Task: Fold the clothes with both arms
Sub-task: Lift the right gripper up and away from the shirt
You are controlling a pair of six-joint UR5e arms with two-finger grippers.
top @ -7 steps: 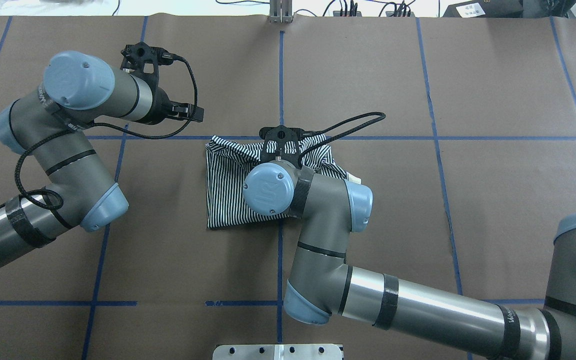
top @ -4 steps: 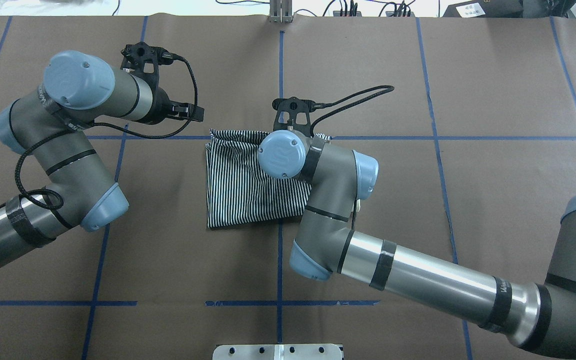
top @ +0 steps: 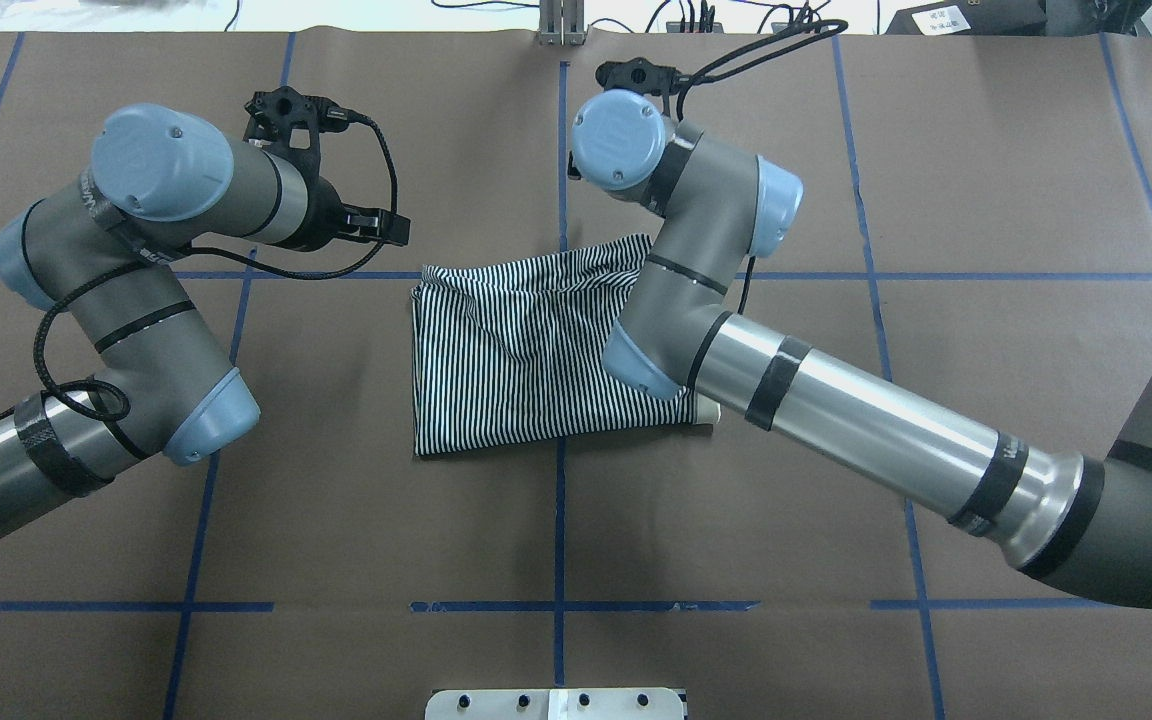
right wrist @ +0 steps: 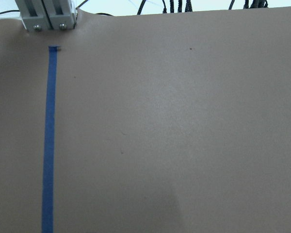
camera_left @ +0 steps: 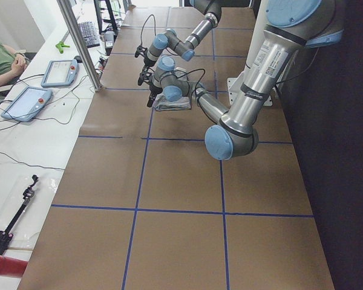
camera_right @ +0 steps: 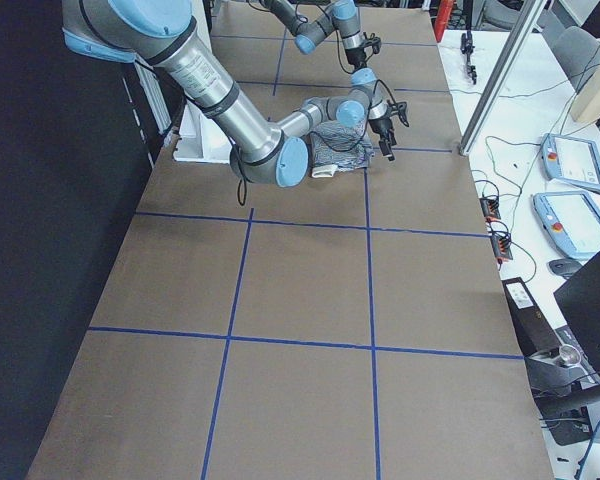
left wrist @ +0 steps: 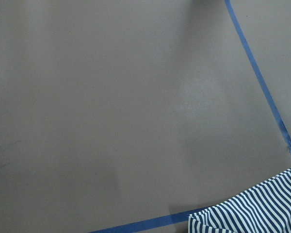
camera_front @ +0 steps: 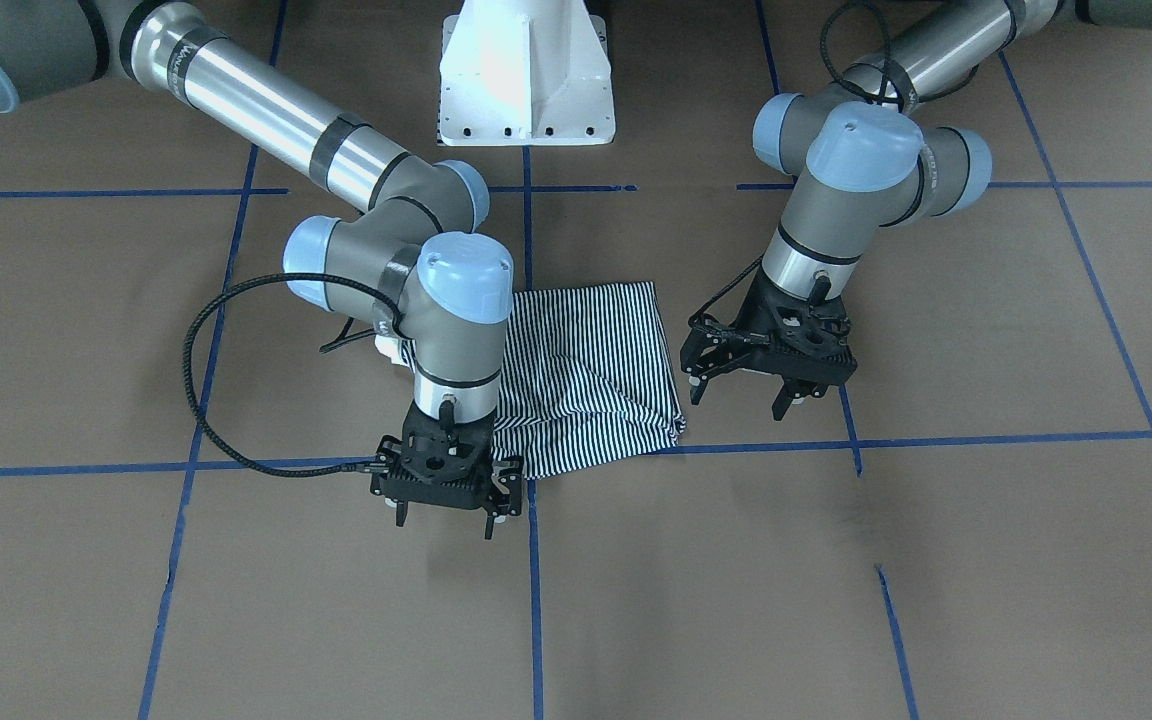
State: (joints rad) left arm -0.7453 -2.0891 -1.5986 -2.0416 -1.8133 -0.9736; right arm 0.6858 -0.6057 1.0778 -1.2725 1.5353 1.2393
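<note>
Now, to the shirt: lies flat on the table as a rough rectangle, with one rumpled ridge running down to the corner nearest the left gripper. Shows a bit of cream collar poking out on the side away from those jaws, under the right arm. Sits just behind the right gripper and touches neither pair of jaws.

Right jaws: spread, empty, hanging just past the shirt's edge, beside a blue tape line. Left jaws: spread too, empty, just beside the shirt's corner and apart from the cloth.

Looks close to done, with perhaps one more fold or a smoothing pass to go. Risks, by judgement only:
- pinching just the top layer at the rumpled corner, and so peeling the stack open instead of folding it;
- closing beside the hem and catching nothing;
- dragging the whole bundle across the smooth paper through a one-sided pull with no pinning opposite;
- snagging the loose cable by the right wrist on the cloth during a low sweep.
</note>
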